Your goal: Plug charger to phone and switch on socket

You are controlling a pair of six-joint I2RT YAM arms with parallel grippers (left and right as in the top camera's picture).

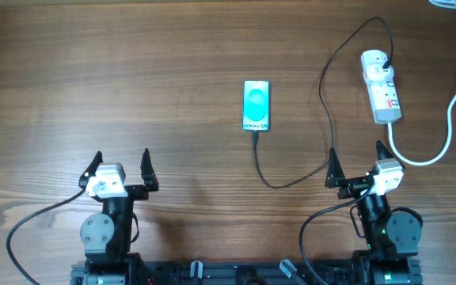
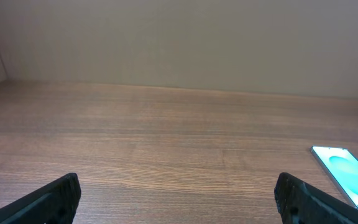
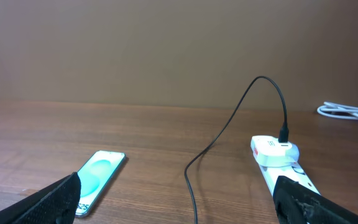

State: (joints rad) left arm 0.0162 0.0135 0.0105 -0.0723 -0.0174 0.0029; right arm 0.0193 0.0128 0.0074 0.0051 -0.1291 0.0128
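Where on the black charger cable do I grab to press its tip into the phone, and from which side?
Grip the charger at its tip, where it meets the phone at its near short edge. Come down from above, pinching across the cable's width: it lies flat on the table and leaves the phone toward the robot, so that pinch can push along its line.

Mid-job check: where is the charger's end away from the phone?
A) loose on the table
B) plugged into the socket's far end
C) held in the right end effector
B: the charger arcs up and drops straight into the top of the socket at its far end.
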